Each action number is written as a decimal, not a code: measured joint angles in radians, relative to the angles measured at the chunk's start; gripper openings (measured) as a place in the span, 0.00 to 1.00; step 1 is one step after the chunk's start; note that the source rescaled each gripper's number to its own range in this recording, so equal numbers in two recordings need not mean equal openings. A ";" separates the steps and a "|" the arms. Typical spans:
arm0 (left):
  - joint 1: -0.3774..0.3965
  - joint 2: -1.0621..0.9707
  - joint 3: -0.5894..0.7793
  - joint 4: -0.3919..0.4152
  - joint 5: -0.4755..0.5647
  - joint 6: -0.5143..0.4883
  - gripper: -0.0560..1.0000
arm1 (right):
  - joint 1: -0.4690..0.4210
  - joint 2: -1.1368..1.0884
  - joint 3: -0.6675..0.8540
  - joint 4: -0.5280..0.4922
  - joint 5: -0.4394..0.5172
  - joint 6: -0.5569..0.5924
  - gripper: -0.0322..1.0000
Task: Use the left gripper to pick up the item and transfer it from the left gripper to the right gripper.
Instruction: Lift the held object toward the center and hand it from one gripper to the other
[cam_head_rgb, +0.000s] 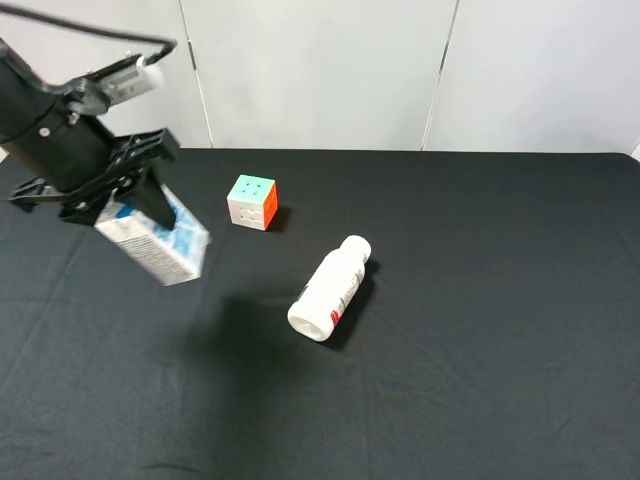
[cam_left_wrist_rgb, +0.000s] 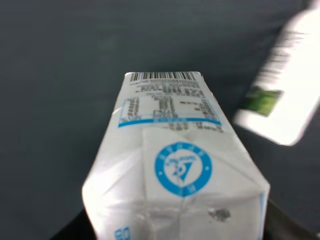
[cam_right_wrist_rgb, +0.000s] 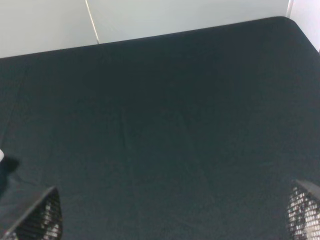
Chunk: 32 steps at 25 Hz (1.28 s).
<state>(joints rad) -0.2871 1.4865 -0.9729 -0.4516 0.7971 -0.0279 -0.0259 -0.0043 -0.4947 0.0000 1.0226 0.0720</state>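
The item, a white carton with light-blue print, hangs tilted in the air above the left side of the black table, casting a shadow to its lower right. My left gripper is shut on its upper end. In the left wrist view the carton fills the middle, with the barcode at its far end and dark fingers showing at its near end. My right gripper is open and empty over bare black cloth, with only its fingertips showing. It is out of the exterior high view.
A multicoloured puzzle cube sits at the back, right of the carton. A white bottle with a red-marked label lies on its side near the middle and also appears blurred in the left wrist view. A white wall stands behind the table.
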 joint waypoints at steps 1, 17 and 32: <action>0.000 0.000 0.000 -0.047 -0.004 0.034 0.05 | 0.000 0.000 0.000 0.000 0.000 0.000 1.00; -0.006 0.001 0.000 -0.548 0.000 0.393 0.05 | 0.000 0.000 0.000 0.000 0.000 0.000 1.00; -0.096 0.012 0.000 -0.644 0.064 0.531 0.05 | 0.000 0.000 0.000 0.000 0.000 0.000 1.00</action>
<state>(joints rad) -0.3834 1.4990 -0.9729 -1.0951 0.8614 0.5031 -0.0259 -0.0043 -0.4947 0.0000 1.0224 0.0720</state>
